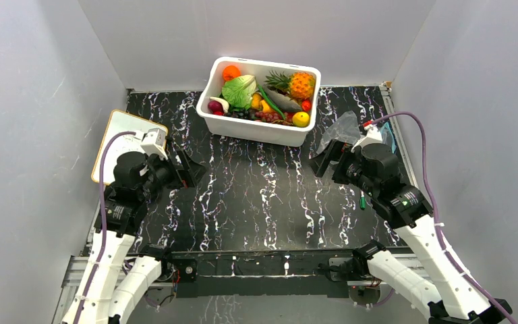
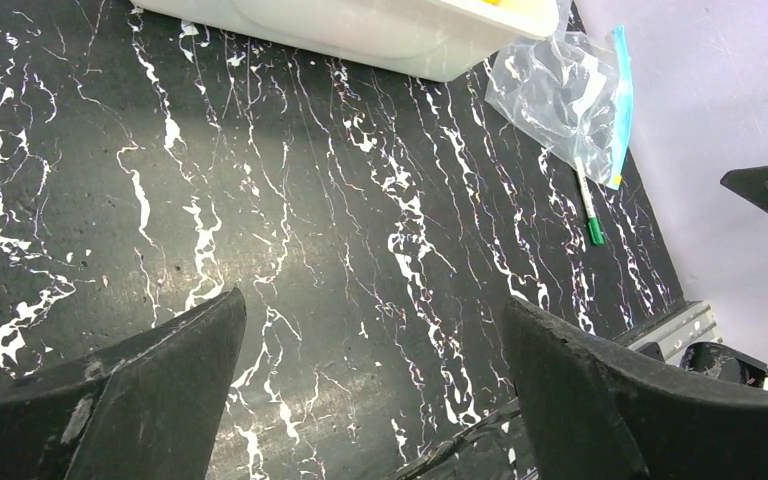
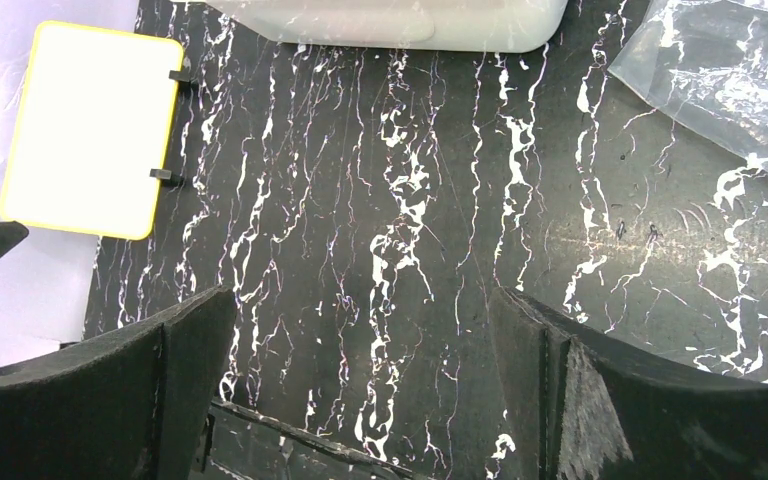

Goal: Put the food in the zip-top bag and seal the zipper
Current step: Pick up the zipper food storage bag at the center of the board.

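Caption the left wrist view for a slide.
Open left gripper above marbled table; zip-top bag and green-tipped pen lie beyond.

Ahead of me a white plastic tub (image 1: 260,128) stands at the far middle of the black, white-veined table (image 1: 256,196). Off to my left a white board with a yellow rim (image 3: 90,130) leans against the wall at the table's edge, two small black tabs on its side. To my right lies a green-tipped pen (image 2: 588,205). Grey walls (image 1: 34,101) close in around.
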`<action>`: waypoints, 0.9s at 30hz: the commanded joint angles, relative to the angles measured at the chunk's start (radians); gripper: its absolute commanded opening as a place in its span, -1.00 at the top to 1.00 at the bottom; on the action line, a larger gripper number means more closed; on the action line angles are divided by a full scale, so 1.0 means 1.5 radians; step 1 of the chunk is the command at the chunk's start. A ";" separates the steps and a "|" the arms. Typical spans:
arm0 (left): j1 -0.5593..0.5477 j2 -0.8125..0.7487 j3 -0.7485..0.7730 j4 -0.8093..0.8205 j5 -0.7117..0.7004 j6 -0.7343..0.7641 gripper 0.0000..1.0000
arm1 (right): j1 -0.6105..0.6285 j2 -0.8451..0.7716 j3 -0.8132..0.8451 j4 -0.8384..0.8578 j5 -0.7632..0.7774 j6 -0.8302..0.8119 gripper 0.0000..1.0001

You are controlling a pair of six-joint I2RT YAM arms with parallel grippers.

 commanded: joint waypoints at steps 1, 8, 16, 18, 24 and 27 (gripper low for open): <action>0.005 0.000 0.006 0.010 0.004 0.004 -0.97 | -0.005 -0.005 0.009 0.032 0.002 0.008 -0.96; 0.005 0.020 -0.026 0.021 0.050 0.005 -0.97 | -0.005 0.040 0.015 0.052 0.052 0.010 -0.95; 0.005 0.046 -0.071 0.051 0.113 0.004 -0.97 | -0.005 0.132 0.021 0.090 0.169 -0.048 -0.92; 0.005 0.049 -0.090 0.066 0.122 -0.006 -0.97 | -0.005 0.160 0.022 0.105 0.199 -0.077 -0.90; 0.005 0.052 -0.115 0.078 0.102 -0.003 -0.97 | -0.007 0.243 0.046 0.122 0.374 -0.154 -0.65; 0.005 0.055 -0.113 0.072 0.098 -0.001 -0.97 | -0.018 0.270 0.051 0.154 0.434 -0.184 -0.47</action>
